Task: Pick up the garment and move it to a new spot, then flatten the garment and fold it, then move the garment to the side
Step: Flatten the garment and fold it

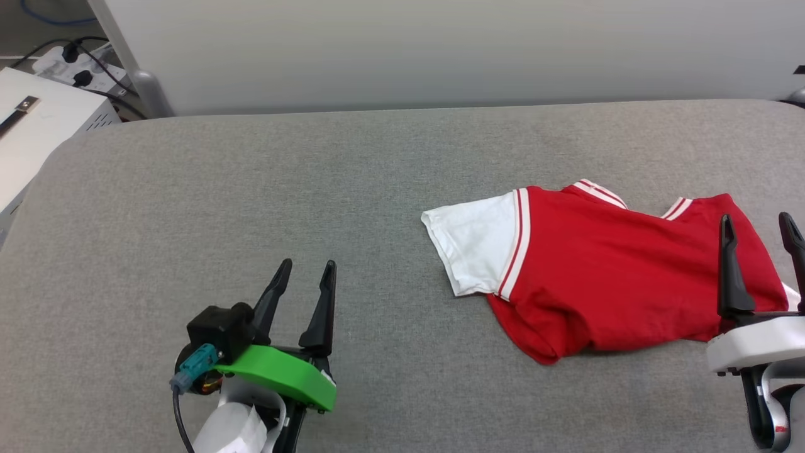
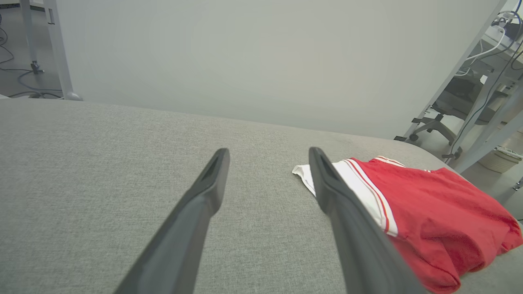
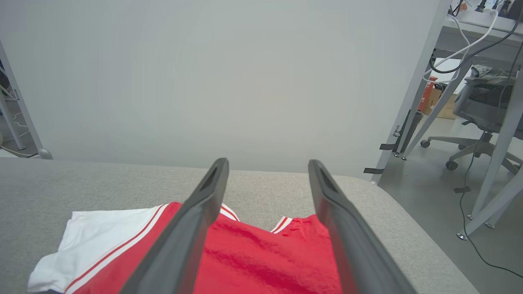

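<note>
The garment [image 1: 604, 277] lies crumpled on the right half of the grey padded table [image 1: 251, 201], red body up, one white sleeve with striped trim spread toward the middle. Its print is hidden. My right gripper [image 1: 759, 231] hovers open over the garment's right end, fingers apart with nothing between them; in the right wrist view the red cloth [image 3: 261, 261] lies below the gripper [image 3: 267, 167]. My left gripper [image 1: 308, 269] is open at the lower left, well left of the sleeve. In the left wrist view the garment [image 2: 441, 216] sits to the right of the gripper [image 2: 267, 157].
A pale panel wall [image 1: 440, 50] stands along the table's far edge. A white box [image 1: 38, 126] and a power strip with cables [image 1: 75, 63] sit off the table's left end. Desk legs and an office chair [image 3: 478, 118] stand past the right end.
</note>
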